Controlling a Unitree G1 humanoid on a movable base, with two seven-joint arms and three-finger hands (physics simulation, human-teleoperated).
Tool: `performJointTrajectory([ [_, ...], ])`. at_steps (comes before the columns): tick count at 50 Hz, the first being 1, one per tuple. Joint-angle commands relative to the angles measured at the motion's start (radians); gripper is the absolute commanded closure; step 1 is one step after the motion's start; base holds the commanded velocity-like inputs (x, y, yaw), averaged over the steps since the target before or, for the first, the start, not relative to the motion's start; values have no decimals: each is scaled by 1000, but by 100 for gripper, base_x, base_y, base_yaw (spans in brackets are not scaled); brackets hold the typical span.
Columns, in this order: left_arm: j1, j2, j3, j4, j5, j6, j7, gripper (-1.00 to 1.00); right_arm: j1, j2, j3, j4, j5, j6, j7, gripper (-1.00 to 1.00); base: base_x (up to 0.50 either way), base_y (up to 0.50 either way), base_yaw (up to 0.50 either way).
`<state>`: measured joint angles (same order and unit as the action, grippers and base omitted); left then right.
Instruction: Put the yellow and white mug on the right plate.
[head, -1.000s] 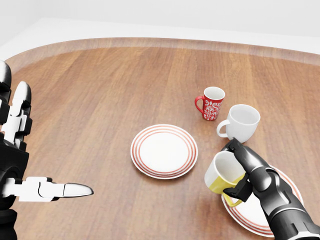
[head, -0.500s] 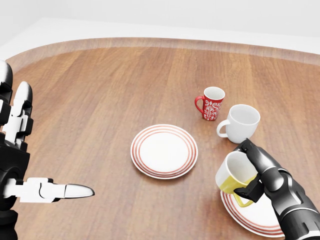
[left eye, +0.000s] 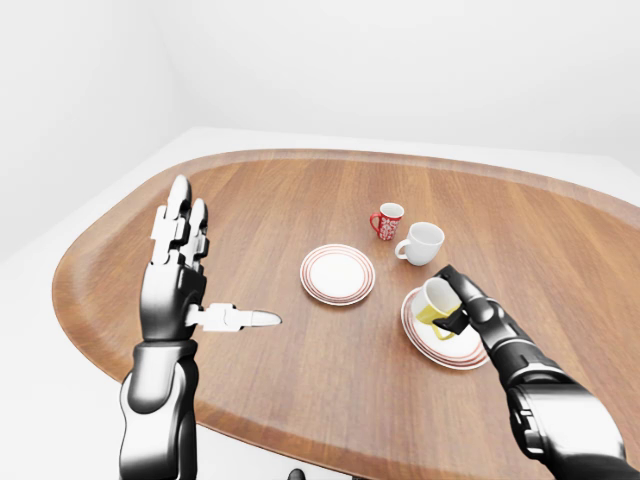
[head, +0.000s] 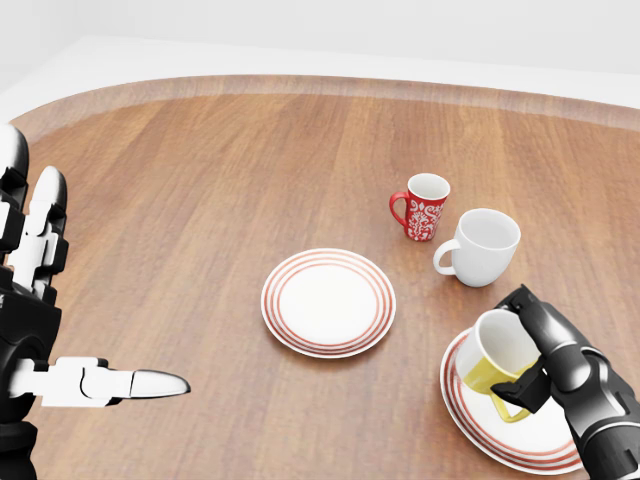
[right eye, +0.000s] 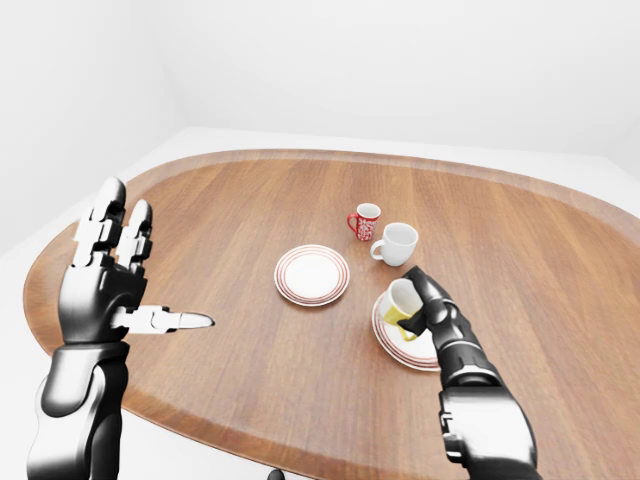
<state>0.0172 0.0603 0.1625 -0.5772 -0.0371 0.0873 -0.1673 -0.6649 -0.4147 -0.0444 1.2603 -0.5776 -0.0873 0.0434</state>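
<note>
**Holding the mug over the right plate**

Gripping the mug (head: 493, 358) with my right hand (head: 545, 362), fingers clamped round its body and handle, I hold it tilted over the right plate (head: 470, 420) near the table's (head: 200, 200) bottom-right edge. It seems rigid, glazed, slippery and breakable. My left hand (head: 35, 330) hangs spread apart.

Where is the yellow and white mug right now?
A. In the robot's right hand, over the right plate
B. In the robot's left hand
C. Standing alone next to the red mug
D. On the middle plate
A: the right hand has its fingers closed round the yellow and white mug, tilted over the right plate.
</note>
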Motion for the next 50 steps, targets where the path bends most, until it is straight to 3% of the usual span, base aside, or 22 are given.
performJointTrajectory([
  [1, 2, -1, -1, 3, 2, 0, -1, -100, 3, -26, -16, 13, -29, 0, -31, 100, 0, 0, 0],
  [50, 3, -2, -5, -6, 6, 0, -3, -100, 12, -62, -38, 84, -68, 0, -179, 100, 0, 0, 0],
])
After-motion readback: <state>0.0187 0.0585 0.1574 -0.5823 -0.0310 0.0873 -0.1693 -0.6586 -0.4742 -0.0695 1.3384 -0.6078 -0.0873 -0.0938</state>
